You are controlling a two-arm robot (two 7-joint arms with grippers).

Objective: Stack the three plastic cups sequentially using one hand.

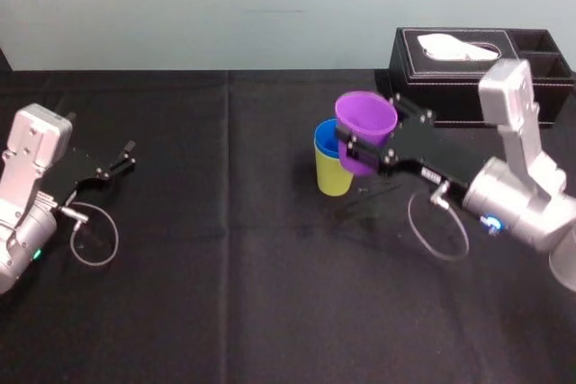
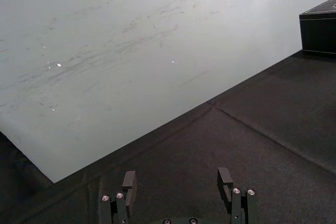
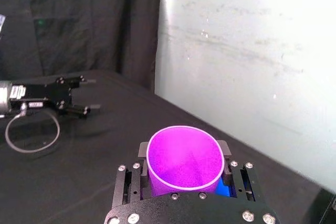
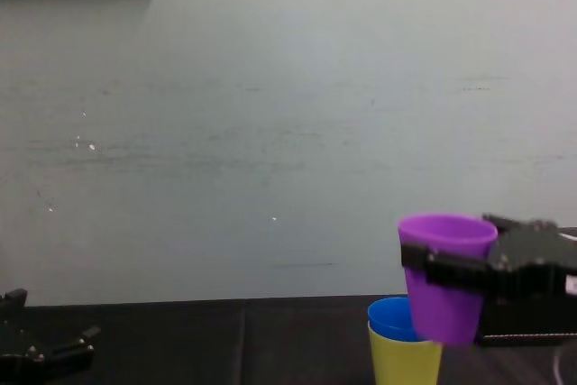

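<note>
My right gripper (image 1: pixel 361 151) is shut on the purple cup (image 1: pixel 364 121), one finger on each side of its body. The cup hangs upright off the table, and in the right wrist view its open mouth (image 3: pixel 184 161) sits between the fingers (image 3: pixel 224 153). Just to its left stands the lime-yellow cup (image 1: pixel 334 177) with the blue cup (image 1: pixel 322 138) nested inside it. From the chest, the purple cup (image 4: pixel 446 279) overlaps the blue rim (image 4: pixel 389 317) above the yellow cup (image 4: pixel 404 360). My left gripper (image 1: pixel 122 157) rests open at the far left, fingers (image 2: pixel 129 181) apart and empty.
A black tissue box (image 1: pixel 468 60) stands at the back right, close behind the right arm, and its corner (image 2: pixel 318 29) shows in the left wrist view. Black cloth (image 1: pixel 234 294) covers the table. A pale wall (image 4: pixel 270 132) rises at the table's far edge.
</note>
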